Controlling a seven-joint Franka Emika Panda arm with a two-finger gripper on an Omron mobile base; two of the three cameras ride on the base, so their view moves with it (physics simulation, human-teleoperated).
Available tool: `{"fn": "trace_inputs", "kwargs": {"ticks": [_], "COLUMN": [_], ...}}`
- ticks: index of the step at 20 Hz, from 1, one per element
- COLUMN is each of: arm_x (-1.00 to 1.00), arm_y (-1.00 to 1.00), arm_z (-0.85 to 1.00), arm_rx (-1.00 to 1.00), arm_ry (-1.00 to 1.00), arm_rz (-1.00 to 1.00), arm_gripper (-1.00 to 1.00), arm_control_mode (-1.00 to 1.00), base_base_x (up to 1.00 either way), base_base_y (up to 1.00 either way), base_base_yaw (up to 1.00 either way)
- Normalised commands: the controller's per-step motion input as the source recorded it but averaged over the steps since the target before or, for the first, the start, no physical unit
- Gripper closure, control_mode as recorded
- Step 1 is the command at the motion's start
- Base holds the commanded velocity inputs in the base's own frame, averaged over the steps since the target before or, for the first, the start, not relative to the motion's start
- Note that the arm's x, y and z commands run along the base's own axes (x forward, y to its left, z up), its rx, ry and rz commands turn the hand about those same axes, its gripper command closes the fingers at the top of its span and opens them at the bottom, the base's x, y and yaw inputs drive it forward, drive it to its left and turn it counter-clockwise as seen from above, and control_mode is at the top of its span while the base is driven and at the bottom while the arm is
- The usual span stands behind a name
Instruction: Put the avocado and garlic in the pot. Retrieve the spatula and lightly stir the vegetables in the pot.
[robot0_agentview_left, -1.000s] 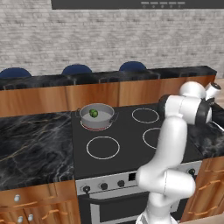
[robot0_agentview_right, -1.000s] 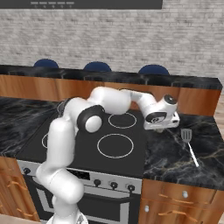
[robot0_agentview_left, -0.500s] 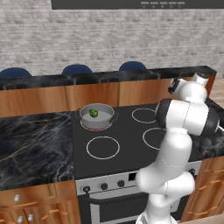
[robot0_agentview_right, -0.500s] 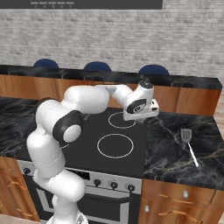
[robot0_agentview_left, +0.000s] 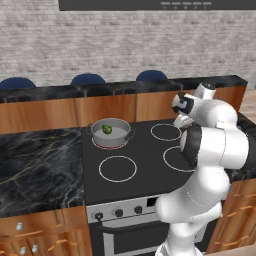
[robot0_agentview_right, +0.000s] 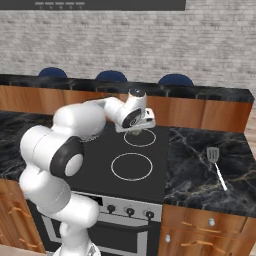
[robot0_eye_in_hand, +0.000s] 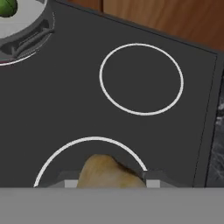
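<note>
The grey pot (robot0_agentview_left: 112, 142) stands on the stove's back left burner with the green avocado (robot0_agentview_left: 107, 129) inside it. My gripper (robot0_agentview_left: 181, 121) hangs over the back right burner, to the right of the pot. In the hand view the gripper (robot0_eye_in_hand: 108, 181) is shut on the pale beige garlic (robot0_eye_in_hand: 106, 172), which fills the gap between the fingers. The pot (robot0_eye_in_hand: 29, 38) and avocado (robot0_eye_in_hand: 6, 6) sit at that view's top left corner. The grey spatula (robot0_agentview_right: 216, 160) lies flat on the dark counter right of the stove, away from the gripper (robot0_agentview_right: 134, 132).
The black stovetop (robot0_agentview_left: 142, 155) has several ringed burners. Dark marble counters (robot0_agentview_right: 205, 175) flank it on both sides. A raised wooden ledge (robot0_agentview_left: 115, 107) with blue stools behind runs along the back.
The arm has swung left from above the right counter near the spatula to over the stove's back right burner, with the garlic held in the gripper.
</note>
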Motion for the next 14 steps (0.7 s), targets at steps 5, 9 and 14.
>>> {"fn": "trace_inputs", "kwargs": {"ticks": [5, 9, 14], "arm_x": [0.13, 0.34, 0.52], "arm_y": [1.00, 1.00, 0.95], "arm_z": [0.02, 0.00, 0.04], "arm_rx": [0.00, 0.04, 0.08], "arm_ry": [0.00, 0.00, 0.00], "arm_rz": [-0.06, -0.14, -0.21], "arm_gripper": [1.00, 1.00, 1.00], "arm_control_mode": [-1.00, -1.00, -1.00], "base_base_x": [0.00, 0.00, 0.00], "base_base_y": [0.00, 0.00, 0.00], "base_base_yaw": [0.00, 0.00, 0.00]}}
